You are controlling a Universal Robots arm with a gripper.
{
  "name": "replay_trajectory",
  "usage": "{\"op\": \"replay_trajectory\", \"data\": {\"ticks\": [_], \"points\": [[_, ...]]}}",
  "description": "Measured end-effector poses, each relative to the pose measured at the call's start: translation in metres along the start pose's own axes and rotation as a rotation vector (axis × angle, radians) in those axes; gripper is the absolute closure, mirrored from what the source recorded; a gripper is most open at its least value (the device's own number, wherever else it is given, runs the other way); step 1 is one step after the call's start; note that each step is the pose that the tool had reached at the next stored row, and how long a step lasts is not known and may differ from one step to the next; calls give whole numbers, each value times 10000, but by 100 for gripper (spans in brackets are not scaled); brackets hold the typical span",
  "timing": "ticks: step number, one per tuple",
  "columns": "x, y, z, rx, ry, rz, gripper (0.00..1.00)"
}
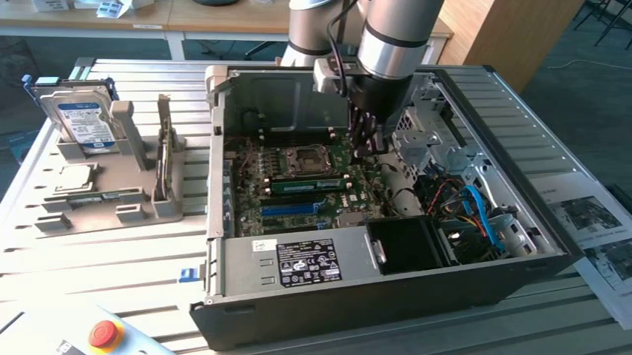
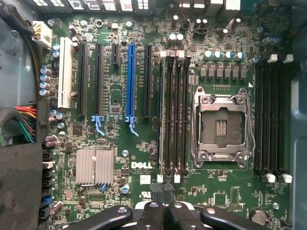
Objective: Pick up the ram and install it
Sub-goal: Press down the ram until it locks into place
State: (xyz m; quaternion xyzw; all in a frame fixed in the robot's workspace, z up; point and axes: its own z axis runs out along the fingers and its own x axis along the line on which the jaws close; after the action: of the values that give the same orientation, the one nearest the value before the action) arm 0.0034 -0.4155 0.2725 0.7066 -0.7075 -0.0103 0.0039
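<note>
Slatted metal desk [image 1: 118, 251], open black computer case [image 1: 395, 318] at exterior view's centre: black pincer [image 2: 163, 194] pinched shut, nothing visibly gripped, likely for pressing, near slotted long green ram stick [image 1: 306, 185].

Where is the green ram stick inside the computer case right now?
In the exterior view the ram lies on the motherboard between the processor socket and the blue slot, to the exterior view's left of the gripper.

An open computer case [image 1: 395, 303] is lying on a slatted metal table [image 1: 99, 259], its motherboard [image 2: 115, 139] showing an empty processor socket [image 2: 220, 127] and a blue slot [image 2: 130, 81]. At the exterior view's left, a hard drive [image 1: 84, 122] is standing in a grey holder [image 1: 133, 203], with a red push button [image 1: 103, 333] sitting nearer the camera.
</note>
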Motion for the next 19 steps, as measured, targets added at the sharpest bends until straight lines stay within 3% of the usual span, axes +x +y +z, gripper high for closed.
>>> {"op": "replay_trajectory", "data": {"ticks": [19], "points": [[1, -2, 124, 0, -1, 0, 89]]}}
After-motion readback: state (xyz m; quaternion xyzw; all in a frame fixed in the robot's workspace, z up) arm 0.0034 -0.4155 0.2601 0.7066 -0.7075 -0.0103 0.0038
